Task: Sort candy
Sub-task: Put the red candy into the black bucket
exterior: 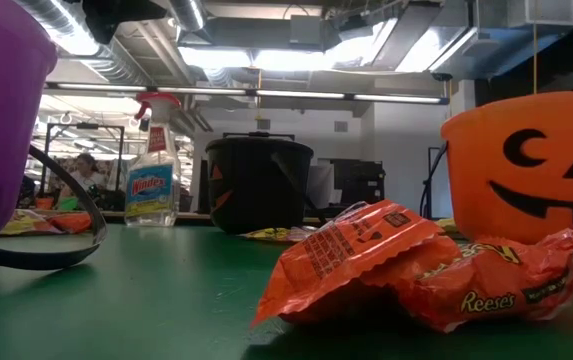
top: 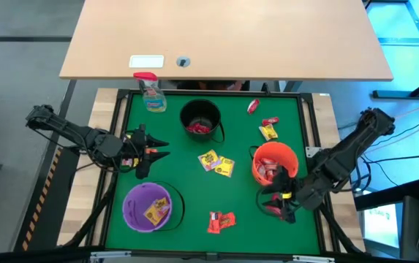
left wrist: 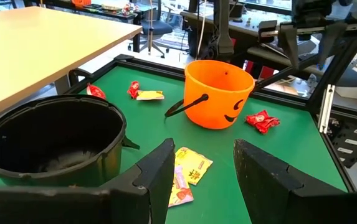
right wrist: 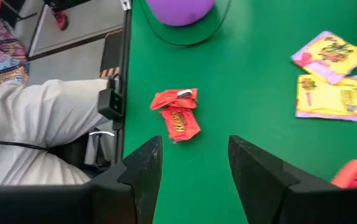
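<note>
Two dark two-finger grippers are both parted and empty. The right gripper (top: 281,207) hangs high beside the round orange plastic pumpkin bucket (top: 273,162), and its wrist view looks between its fingers (right wrist: 142,167) at a pair of crinkled orange-red wrapped candy packets (right wrist: 177,114) lying overlapped on the green felt table (top: 187,183). The left gripper (top: 153,150) sits between the round black bucket (top: 200,120) and the round purple bucket (top: 148,207), aimed toward two flat yellow packets (top: 216,164) at mid-table.

Risks, as I judge them: the orange-red packets touch each other, so a pinch may lift both or drag one aside; the foil is crinkled and uneven, so the fingers could slide over it. The yellow packets also overlap. More loose sweets (top: 265,123) lie near the far edge, to the right of the black bucket. The orange bucket stands just beside the right arm, so a swing could nudge or tip it.
</note>
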Controlling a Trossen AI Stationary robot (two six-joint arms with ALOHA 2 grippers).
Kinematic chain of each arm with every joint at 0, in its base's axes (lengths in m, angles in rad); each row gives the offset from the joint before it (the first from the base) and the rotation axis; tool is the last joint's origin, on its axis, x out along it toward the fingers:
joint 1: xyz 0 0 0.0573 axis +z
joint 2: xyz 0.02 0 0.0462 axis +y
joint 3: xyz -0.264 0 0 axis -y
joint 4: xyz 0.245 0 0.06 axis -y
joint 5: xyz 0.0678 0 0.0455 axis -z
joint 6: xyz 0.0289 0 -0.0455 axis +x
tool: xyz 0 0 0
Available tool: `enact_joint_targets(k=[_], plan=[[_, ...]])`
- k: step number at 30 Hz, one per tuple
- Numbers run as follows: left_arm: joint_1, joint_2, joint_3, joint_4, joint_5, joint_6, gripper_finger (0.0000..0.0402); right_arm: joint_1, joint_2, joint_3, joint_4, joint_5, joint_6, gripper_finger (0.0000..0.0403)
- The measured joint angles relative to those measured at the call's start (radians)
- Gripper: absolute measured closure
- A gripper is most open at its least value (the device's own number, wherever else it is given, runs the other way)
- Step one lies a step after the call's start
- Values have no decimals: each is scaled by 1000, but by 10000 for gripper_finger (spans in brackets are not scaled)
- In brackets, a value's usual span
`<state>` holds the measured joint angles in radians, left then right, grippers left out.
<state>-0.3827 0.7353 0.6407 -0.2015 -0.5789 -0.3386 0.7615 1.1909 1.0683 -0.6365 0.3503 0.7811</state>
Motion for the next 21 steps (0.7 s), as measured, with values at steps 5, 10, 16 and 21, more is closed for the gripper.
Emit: enact_joint_targets(k=[5, 10, 16, 21], plan=[[0, 0, 0, 0, -13, 0, 246, 0, 25, 0, 53, -40, 0, 221], [0, 0, 0, 0, -23, 0, 246, 0, 39, 0, 67, -46, 1, 221], [1, 0, 0, 1, -9, -3, 246, 0, 39, 0, 67, -49, 27, 221], [1, -5, 0, 4, -5, -3, 246, 0, 52, 0, 68, -93, 50, 221]])
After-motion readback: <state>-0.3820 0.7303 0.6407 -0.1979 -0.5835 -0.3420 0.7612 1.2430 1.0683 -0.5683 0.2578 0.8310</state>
